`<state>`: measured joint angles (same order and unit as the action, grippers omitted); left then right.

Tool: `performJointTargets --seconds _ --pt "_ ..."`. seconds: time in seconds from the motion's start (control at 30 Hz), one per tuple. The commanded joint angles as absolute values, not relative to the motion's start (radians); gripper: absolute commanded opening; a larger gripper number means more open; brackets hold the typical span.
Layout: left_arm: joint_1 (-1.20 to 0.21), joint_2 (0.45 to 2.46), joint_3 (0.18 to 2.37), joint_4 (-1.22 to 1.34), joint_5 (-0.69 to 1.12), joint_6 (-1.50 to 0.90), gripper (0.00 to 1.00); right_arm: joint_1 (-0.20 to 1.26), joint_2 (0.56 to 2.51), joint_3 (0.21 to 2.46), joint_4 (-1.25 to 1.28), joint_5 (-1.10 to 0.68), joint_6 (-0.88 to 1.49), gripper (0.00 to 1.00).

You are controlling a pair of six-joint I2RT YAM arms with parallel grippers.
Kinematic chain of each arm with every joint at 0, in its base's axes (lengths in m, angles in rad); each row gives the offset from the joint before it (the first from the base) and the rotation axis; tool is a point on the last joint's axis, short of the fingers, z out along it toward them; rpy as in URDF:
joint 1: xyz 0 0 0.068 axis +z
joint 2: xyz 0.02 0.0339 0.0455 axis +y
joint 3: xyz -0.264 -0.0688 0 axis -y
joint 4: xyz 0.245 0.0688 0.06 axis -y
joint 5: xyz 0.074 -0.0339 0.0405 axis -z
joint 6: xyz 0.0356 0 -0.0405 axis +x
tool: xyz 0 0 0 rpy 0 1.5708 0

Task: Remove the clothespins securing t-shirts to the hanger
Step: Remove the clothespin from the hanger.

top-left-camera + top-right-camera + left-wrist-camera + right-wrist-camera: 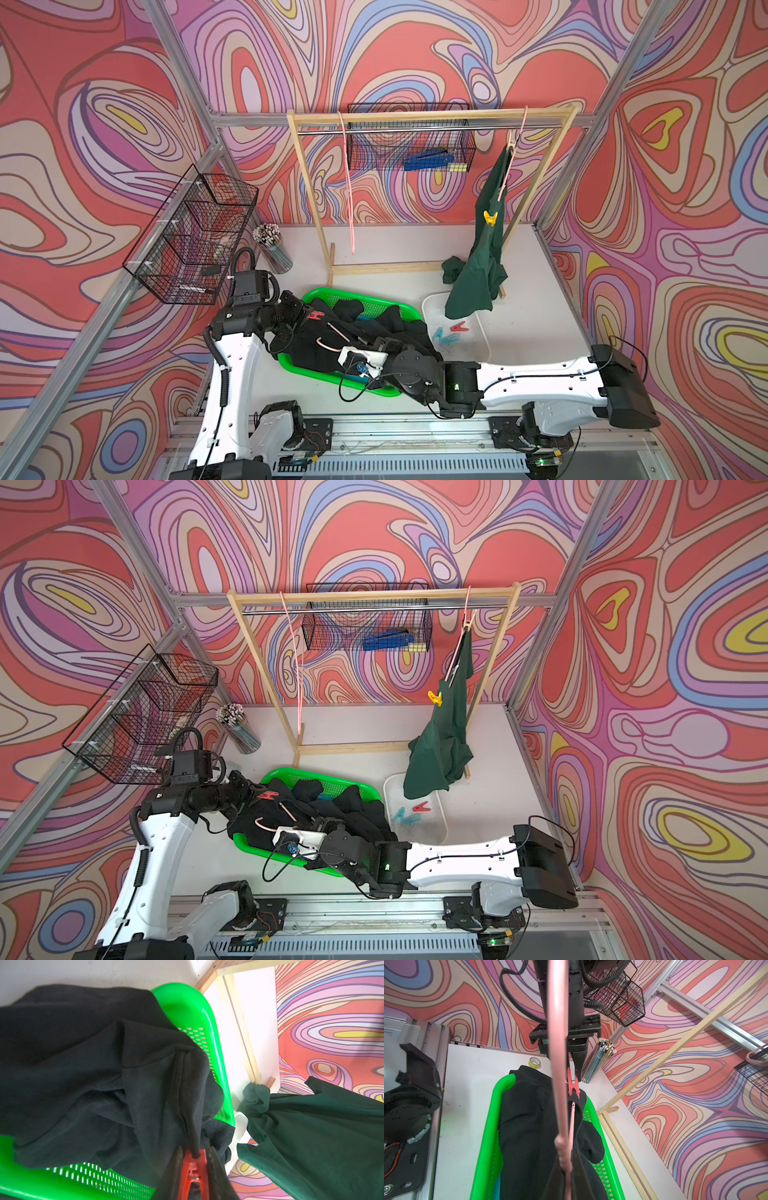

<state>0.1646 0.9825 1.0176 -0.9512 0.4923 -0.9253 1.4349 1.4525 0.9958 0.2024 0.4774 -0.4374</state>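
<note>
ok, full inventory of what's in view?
clothes rack: 1, pale wood, back of table
bare hanger: 1, pink, on rack rail
green t-shirt: 1, dark green, hung at rack's right end
yellow clothespin: 1, yellow, on green t-shirt
laundry basket: 1, bright green, table centre
black t-shirt: 1, black, draped over laundry basket
held hanger: 1, pink, inside black t-shirt
red clothespin: 1, red, clipped on black t-shirt
tray: 1, white, right of laundry basket
loose clothespins: 1 red, at least 2 light blue, in tray
wire baskets: 2, black, left wall and back wall
pencil cup: 1, clear, back left
tape roll: 1, yellowish, on table
left gripper: jaws part open around red clothespin
right gripper: jaws shut on held hanger
</note>
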Motion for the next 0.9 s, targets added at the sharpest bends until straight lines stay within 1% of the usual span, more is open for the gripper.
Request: performJointTargets --seconds 0.0,0.1,0.23,0.4,0.53,0.7,0.87 --pt "0.172 0.956 1.056 -0.961 0.452 -0.887 0.18 1.439 1.489 1.014 0.203 0.528 -0.406 0.0" --pt "0.173 0.944 1.077 -0.975 0.421 -0.859 0.18 1.435 1.524 1.06 0.16 0.548 -0.381 0.0" --pt "0.173 0.934 1.115 -1.018 0.35 -0.801 0.19 1.409 1.57 1.148 0.062 0.525 -0.307 0.0" --pt "0.173 0.92 1.149 -1.07 0.275 -0.724 0.19 1.317 1.582 1.215 -0.018 0.364 -0.158 0.0" --pt "0.173 0.9 1.143 -1.078 0.274 -0.697 0.19 1.239 1.598 1.271 -0.061 0.226 -0.064 0.0" --pt "0.174 0.895 1.147 -1.098 0.268 -0.66 0.19 1.216 1.643 1.37 -0.112 0.114 -0.016 0.0" --pt "0.175 0.886 1.155 -1.116 0.266 -0.629 0.2 1.169 1.688 1.445 -0.14 -0.068 0.116 0.0"
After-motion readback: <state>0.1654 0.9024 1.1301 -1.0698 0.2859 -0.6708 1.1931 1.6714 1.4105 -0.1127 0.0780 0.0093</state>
